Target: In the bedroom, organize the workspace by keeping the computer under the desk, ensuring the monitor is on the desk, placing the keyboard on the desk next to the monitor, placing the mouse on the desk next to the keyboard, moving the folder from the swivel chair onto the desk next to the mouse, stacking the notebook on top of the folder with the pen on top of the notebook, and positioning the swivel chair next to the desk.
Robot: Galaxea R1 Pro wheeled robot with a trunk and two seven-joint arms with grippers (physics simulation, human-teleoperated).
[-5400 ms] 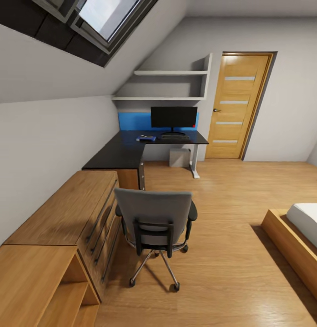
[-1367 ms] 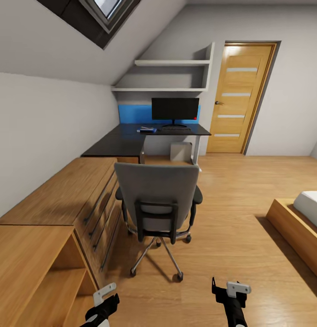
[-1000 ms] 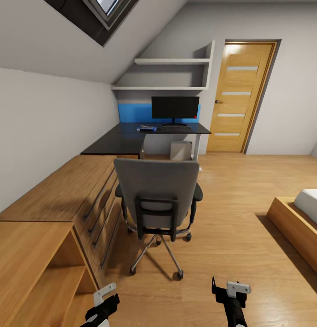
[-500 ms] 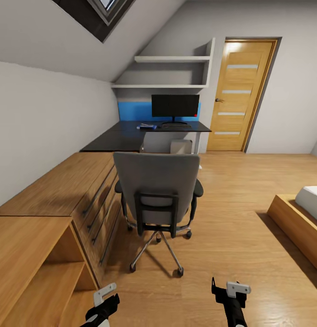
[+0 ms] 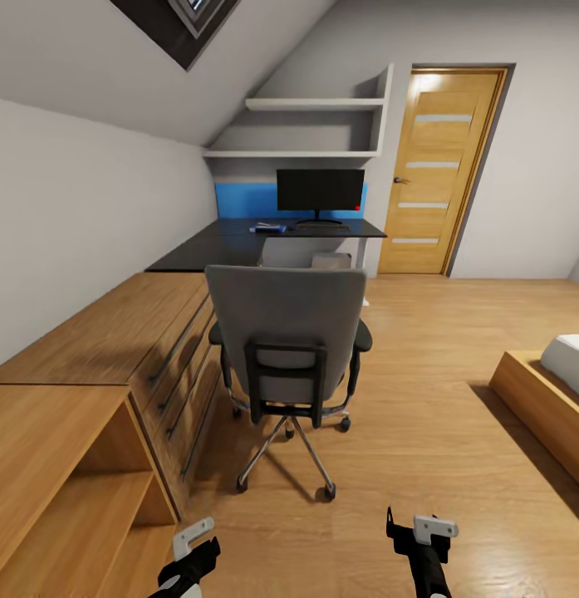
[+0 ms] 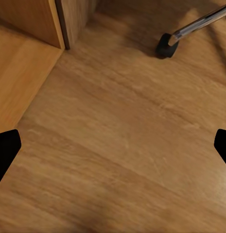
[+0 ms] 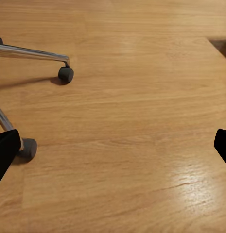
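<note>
— Where is the swivel chair [image 5: 287, 345]?
— On the wooden floor [image 5: 439, 399], its tall grey back facing the camera, beside the light wooden drawer chest [image 5: 131, 349] and well apart from the tabletop [image 5: 231, 247].
— And what sits on that tabletop?
— The monitor [image 5: 320, 190] stands at the far end in front of the blue rear panel; the keyboard [image 5: 321, 226] lies just before its base, and the folder [image 5: 268, 227] lies to the side of the keyboard. The computer [image 5: 331, 260] stands beneath.
— The pincers?
— The left pincer [image 5: 192, 538] and the right pincer [image 5: 422, 526] hang low over the floor. In the wrist views each one's dark fingertips sit at opposite edges, spread wide and holding nothing. A chair caster [image 6: 165, 47] shows near the left one.
</note>
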